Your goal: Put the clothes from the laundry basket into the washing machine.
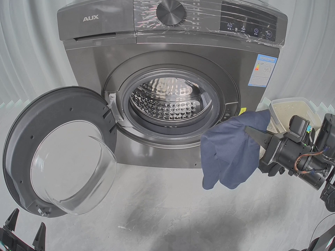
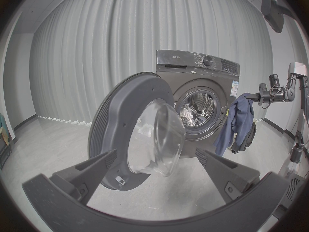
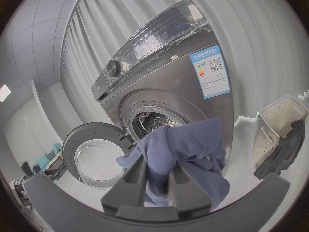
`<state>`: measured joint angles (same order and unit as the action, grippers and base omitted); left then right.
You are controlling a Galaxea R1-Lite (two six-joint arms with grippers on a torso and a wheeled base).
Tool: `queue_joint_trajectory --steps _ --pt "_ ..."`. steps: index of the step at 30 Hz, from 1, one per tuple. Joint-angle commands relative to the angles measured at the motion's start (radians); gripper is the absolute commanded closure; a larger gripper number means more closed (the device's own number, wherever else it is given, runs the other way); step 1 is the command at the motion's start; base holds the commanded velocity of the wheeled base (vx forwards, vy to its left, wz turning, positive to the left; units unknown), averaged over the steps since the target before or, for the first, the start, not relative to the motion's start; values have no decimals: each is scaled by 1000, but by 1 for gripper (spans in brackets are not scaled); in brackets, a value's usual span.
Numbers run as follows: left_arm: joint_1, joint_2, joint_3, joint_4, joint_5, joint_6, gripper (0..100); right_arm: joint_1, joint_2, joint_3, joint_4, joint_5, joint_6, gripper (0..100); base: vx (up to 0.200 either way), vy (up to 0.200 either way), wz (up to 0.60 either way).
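A grey front-loading washing machine [image 1: 167, 53] stands ahead with its round door [image 1: 59, 150] swung wide to the left and the steel drum [image 1: 167, 98] showing. My right gripper [image 1: 249, 131] is shut on a dark blue garment [image 1: 230, 150], which hangs in the air just right of the drum opening. In the right wrist view the blue garment [image 3: 183, 149] is pinched between the fingers [image 3: 128, 184]. The white laundry basket [image 1: 295, 110] stands to the machine's right, with a dark grey garment [image 3: 285, 155] draped over its rim. My left gripper [image 1: 24, 227] is low at the left, open.
The open door [image 2: 128, 132] juts out into the floor space on the left, close in front of my left gripper [image 2: 154, 165]. Pale floor [image 1: 167, 206] lies before the machine. White pleated curtains hang behind it.
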<state>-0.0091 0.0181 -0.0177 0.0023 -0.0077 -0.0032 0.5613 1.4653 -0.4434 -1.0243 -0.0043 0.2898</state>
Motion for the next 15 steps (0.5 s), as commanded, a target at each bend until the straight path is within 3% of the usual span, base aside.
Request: queue_joint_trajectory --steps 1,5,7,9,11,13,14,15 --pt "1 -18 18 -1 -3 8 0 85 15 -12 -2 -60 -11 100 0 0 0" --pt "5 -18 18 -13 -14 11 0 123 24 -35 -7 -94 -9 100 0 0 0" --pt "5 -18 -25 -48 -37 -17 0 138 30 -49 -22 -112 -9 100 0 0 0" --pt "3 -1 -136 -73 -121 -43 0 160 47 -67 -40 -129 -9 100 0 0 0" --pt "5 59 -212 -58 -235 -44 0 181 70 -98 -62 -135 -9 100 0 0 0" --pt "5 65 -214 -56 -242 -44 0 181 72 -101 -63 -135 -9 100 0 0 0" --pt "5 195 -245 -56 -342 -46 0 189 116 -130 -94 -134 -9 100 0 0 0" --pt "5 250 -245 -64 -356 -40 0 187 128 -138 -108 -132 -11 100 0 0 0"
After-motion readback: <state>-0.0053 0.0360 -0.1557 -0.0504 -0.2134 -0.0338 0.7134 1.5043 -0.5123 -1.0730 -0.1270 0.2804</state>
